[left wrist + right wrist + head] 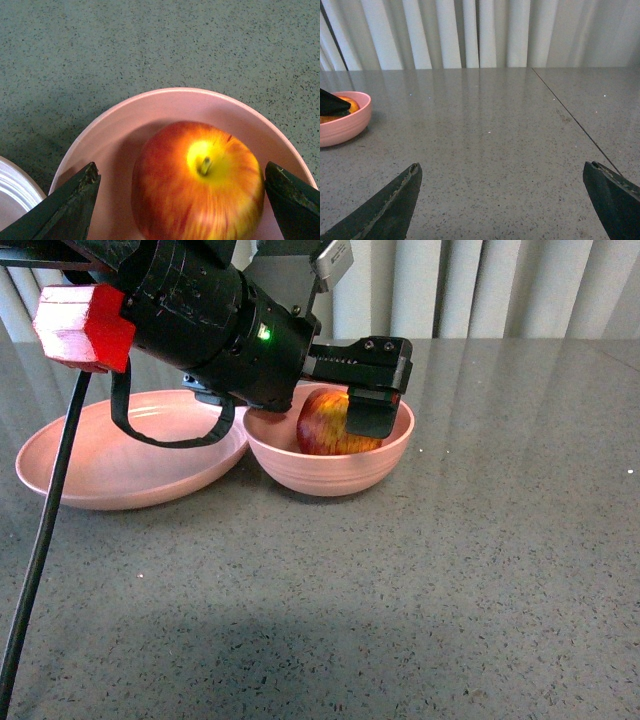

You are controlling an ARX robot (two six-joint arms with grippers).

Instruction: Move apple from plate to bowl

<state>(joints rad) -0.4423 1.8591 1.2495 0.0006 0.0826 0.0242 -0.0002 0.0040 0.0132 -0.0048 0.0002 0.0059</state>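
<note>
The red, yellow-streaked apple (327, 425) sits inside the deep pink bowl (330, 468) at the table's middle. In the left wrist view the apple (197, 182) lies stem up in the bowl (120, 130), between my two spread fingers with a gap on each side. My left gripper (362, 410) is open just over the bowl, its near finger in front of the apple. The shallow pink plate (120, 455) stands empty to the left, touching the bowl. My right gripper (502, 200) is open and empty above bare table, far right of the bowl (342, 122).
The left arm's black body and red block (85, 325) hang over the plate, with a black cable (45, 530) running down at the left. A seam (575, 120) crosses the grey table. Curtains hang behind the table's far edge.
</note>
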